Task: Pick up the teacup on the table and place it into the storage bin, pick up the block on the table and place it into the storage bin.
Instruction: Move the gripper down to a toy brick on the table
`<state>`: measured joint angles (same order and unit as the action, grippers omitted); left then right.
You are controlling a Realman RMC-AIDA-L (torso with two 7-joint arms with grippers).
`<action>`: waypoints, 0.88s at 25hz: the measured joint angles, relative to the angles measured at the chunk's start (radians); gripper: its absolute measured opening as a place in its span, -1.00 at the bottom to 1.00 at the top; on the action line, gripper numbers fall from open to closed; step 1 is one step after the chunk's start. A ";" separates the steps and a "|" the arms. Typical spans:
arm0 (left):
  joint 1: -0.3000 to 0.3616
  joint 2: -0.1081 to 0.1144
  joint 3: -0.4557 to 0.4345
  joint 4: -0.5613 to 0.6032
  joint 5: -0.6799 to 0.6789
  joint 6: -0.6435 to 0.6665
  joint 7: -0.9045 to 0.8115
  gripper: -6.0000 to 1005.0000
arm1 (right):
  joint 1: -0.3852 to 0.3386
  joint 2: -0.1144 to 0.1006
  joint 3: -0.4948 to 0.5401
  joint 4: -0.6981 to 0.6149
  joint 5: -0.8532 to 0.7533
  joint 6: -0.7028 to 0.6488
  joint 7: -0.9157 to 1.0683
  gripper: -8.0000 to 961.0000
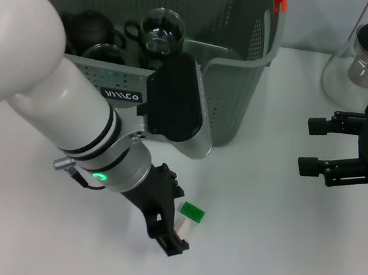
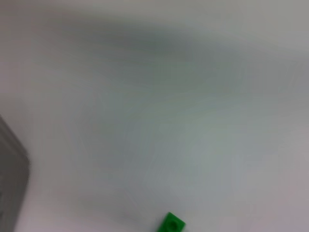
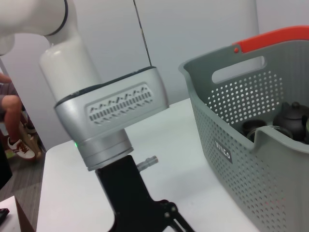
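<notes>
I had the left gripper low on the table, fingers spread beside the green block for a pinch (the storage bin just behind), while the right gripper waited open.

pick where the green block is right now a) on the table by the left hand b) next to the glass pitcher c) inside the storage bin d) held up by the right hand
a, the green block lies on the white table right beside the left hand, outside the storage bin.
</notes>
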<state>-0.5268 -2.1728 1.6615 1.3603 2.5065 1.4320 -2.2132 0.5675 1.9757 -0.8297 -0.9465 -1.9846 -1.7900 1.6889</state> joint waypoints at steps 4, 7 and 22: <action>-0.025 0.001 0.006 -0.028 0.004 -0.047 -0.101 0.83 | 0.000 0.002 0.001 0.000 0.000 0.001 0.000 0.90; -0.044 0.002 0.006 -0.038 0.009 -0.063 -0.205 0.83 | 0.000 0.003 0.001 0.000 -0.001 0.002 0.000 0.90; -0.109 0.000 0.043 -0.056 0.037 -0.061 -0.627 0.81 | 0.003 0.003 -0.004 -0.002 0.000 -0.007 0.011 0.90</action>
<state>-0.6355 -2.1732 1.7049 1.3042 2.5436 1.3706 -2.8406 0.5704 1.9785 -0.8333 -0.9483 -1.9850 -1.7968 1.7000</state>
